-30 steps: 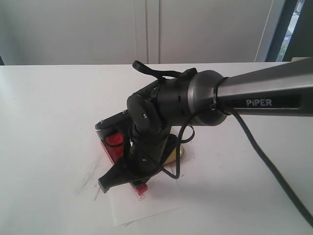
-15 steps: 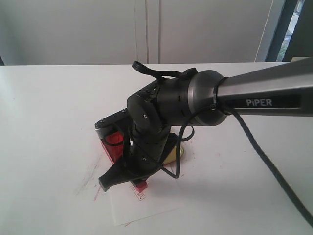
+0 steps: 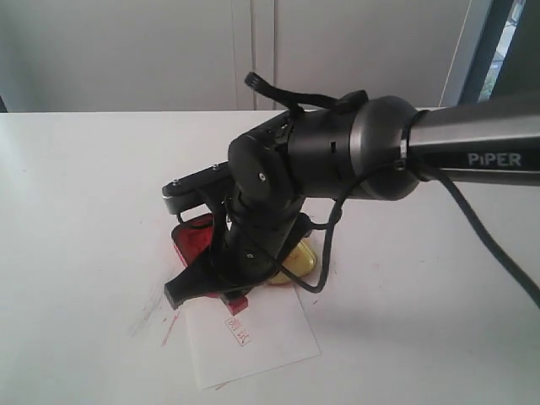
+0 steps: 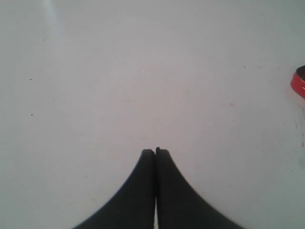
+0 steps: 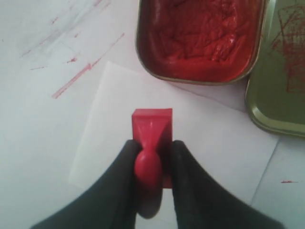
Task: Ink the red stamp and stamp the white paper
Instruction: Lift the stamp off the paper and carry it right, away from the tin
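- Left gripper (image 4: 155,151): fingers pressed together with nothing between them. It hangs over bare white worktop (image 4: 119,71), well apart from the ink tin (image 4: 299,82), of which only a red sliver shows at the frame edge of its wrist view.
- Red smears (image 3: 156,304): streaks of ink on the worktop near the ink tin, to its left in the exterior view.
- Ink tin (image 5: 200,38): open, filled with rumpled red ink.
- Red stamp (image 5: 151,138): upright, square base down, just beside the ink tin and over the nearest edge of the white paper (image 5: 214,143). The base is lifted clear of the sheet.
- Right gripper (image 5: 151,164): pinching the red stamp by its narrow handle, one dark finger on either side, with the base protruding beyond the fingertips down toward the white paper.
- White paper: flat on the worktop, just beside the ink tin. It carries a small red imprint (image 3: 239,329) on the far side of the stamp from the tin.
- Lid (image 5: 279,81): greenish-gold inside with red marks, just beside the ink tin on its right in the exterior view.
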Robot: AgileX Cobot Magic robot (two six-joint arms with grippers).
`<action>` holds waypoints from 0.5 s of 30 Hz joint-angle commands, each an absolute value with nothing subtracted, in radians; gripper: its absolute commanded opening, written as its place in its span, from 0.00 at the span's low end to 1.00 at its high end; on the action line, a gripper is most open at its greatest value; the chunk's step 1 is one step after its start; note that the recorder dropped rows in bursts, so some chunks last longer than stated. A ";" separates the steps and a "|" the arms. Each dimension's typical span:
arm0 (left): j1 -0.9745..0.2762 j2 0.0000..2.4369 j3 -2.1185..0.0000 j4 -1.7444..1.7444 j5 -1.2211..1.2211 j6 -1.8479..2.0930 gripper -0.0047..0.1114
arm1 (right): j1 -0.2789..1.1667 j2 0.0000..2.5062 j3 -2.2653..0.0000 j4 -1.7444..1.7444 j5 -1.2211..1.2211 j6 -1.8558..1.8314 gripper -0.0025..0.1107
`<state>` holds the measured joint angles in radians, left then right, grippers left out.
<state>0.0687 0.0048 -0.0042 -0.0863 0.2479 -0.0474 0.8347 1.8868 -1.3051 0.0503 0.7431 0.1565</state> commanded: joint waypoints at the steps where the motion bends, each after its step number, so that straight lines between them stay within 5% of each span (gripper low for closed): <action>1: 0.068 0.000 0.000 -0.095 0.250 -0.047 0.04 | 0.786 1.875 -1.304 0.142 0.738 0.131 0.02; 15: 0.068 0.000 0.000 -0.095 0.250 -0.047 0.04 | 0.546 1.875 -1.300 0.655 0.802 -0.297 0.02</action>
